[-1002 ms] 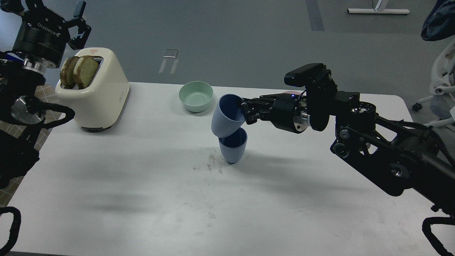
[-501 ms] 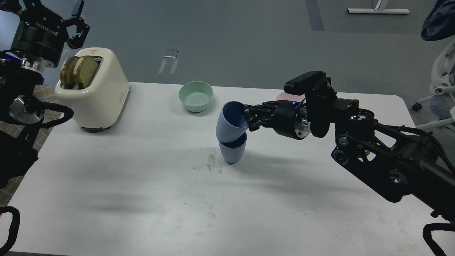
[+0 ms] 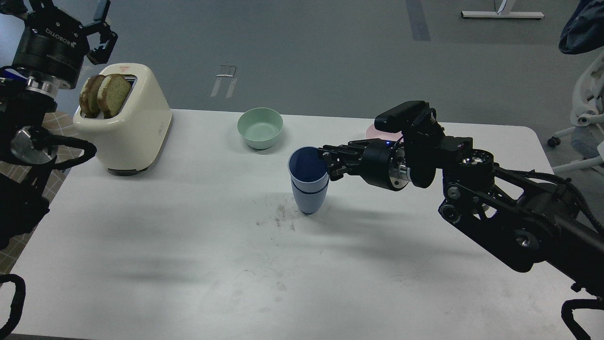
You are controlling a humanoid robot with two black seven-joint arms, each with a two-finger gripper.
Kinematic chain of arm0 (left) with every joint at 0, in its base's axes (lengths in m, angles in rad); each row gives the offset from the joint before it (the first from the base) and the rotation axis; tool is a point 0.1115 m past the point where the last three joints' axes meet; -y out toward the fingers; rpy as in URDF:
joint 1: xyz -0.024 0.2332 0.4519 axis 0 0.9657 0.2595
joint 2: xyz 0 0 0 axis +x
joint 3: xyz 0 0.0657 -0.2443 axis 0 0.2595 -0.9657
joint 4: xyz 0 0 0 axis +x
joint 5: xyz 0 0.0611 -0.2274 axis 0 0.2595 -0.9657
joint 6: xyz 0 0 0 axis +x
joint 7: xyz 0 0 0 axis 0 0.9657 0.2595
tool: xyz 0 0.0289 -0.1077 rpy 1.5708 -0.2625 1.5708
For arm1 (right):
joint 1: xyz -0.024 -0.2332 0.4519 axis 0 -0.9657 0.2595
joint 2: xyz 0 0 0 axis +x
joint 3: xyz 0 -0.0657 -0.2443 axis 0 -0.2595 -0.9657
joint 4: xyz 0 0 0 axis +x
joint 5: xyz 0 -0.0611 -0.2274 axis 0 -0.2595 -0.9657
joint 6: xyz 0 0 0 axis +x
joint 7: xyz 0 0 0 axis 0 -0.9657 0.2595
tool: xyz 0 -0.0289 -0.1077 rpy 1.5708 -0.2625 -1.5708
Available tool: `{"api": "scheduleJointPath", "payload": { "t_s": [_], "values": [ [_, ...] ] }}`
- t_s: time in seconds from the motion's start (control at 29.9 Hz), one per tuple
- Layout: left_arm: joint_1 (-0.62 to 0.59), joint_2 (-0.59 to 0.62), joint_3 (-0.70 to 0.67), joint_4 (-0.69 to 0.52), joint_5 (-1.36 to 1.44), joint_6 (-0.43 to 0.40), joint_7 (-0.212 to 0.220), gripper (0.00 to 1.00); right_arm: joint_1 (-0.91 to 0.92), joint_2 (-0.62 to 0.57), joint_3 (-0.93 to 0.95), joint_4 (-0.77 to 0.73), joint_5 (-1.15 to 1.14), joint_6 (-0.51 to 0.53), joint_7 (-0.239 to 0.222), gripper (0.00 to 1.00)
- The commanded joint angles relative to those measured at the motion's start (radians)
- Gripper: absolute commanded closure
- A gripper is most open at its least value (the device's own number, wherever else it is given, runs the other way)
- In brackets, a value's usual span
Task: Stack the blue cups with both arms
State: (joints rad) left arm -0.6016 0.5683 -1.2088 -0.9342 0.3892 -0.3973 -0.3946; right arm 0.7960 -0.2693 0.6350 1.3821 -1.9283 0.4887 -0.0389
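Two dusty-blue cups stand nested upright at the table's middle. The upper blue cup (image 3: 306,166) sits inside the lower blue cup (image 3: 309,200), and only a thin band of the lower rim shows. My right gripper (image 3: 325,163) comes in from the right, level, shut on the right rim of the upper cup. My left gripper (image 3: 101,28) is raised at the far left, to the left of the toaster, with its fingers spread and nothing between them.
A cream toaster (image 3: 130,127) with two bread slices (image 3: 104,94) stands at the back left. A mint-green bowl (image 3: 260,127) sits behind the cups. A pale pink bowl (image 3: 377,130) is mostly hidden behind my right wrist. The white table (image 3: 188,245) has scuff marks near the cups.
My right gripper has lowered the tilted upper cup and brought it upright, so it now sits deep inside the lower cup. The left arm has barely moved.
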Motion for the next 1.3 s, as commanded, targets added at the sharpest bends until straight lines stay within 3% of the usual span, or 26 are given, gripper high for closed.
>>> {"api": "scheduleJointPath", "payload": {
  "t_s": [0.0,0.07,0.17,0.2,0.23,0.27,0.43,0.6,0.8,1.0,1.07,1.27],
  "values": [
    [0.000,-0.001,0.000,0.000,0.000,0.000,0.000,0.02,-0.001,-0.001,0.000,0.002,0.000,0.000,0.001,0.83],
    [0.000,-0.001,0.000,0.000,0.000,0.000,0.000,0.02,-0.003,0.001,0.000,0.003,0.000,0.000,0.001,0.78],
    [0.000,-0.001,0.000,0.000,0.000,0.000,0.000,0.02,-0.008,0.005,0.009,0.003,0.002,0.000,0.001,0.58],
    [0.000,-0.001,0.000,0.000,-0.001,0.000,0.000,0.02,-0.008,0.008,0.021,0.002,0.003,0.000,0.001,0.39],
    [0.000,-0.001,0.000,0.000,-0.001,0.000,0.000,0.02,-0.008,0.009,0.031,0.002,0.005,0.000,0.001,0.27],
    [0.000,0.001,0.000,0.000,-0.001,0.000,0.000,0.02,-0.009,0.010,0.067,0.002,0.012,0.000,0.002,0.00],
    [0.000,0.001,0.002,0.000,0.000,-0.001,-0.001,0.02,-0.008,0.076,0.279,-0.012,0.020,0.000,0.002,0.00],
    [0.000,0.001,0.002,0.000,0.000,-0.006,-0.001,0.02,0.008,0.159,0.616,-0.074,0.022,0.000,0.008,0.00],
    [0.002,0.001,0.012,-0.008,0.000,-0.015,-0.001,0.02,0.035,0.160,0.828,-0.084,0.032,0.000,0.010,0.00],
    [0.000,0.002,0.012,-0.017,0.000,-0.018,-0.003,0.02,0.034,0.140,0.928,-0.179,0.322,-0.053,0.008,0.00],
    [-0.001,0.004,0.005,-0.023,0.000,-0.018,-0.003,0.02,0.019,0.092,0.963,-0.193,0.508,-0.099,0.010,0.00],
    [0.002,0.030,-0.003,-0.040,-0.001,-0.018,-0.004,0.02,-0.023,0.001,0.992,-0.311,0.918,-0.107,0.011,0.00]
  ]
}}
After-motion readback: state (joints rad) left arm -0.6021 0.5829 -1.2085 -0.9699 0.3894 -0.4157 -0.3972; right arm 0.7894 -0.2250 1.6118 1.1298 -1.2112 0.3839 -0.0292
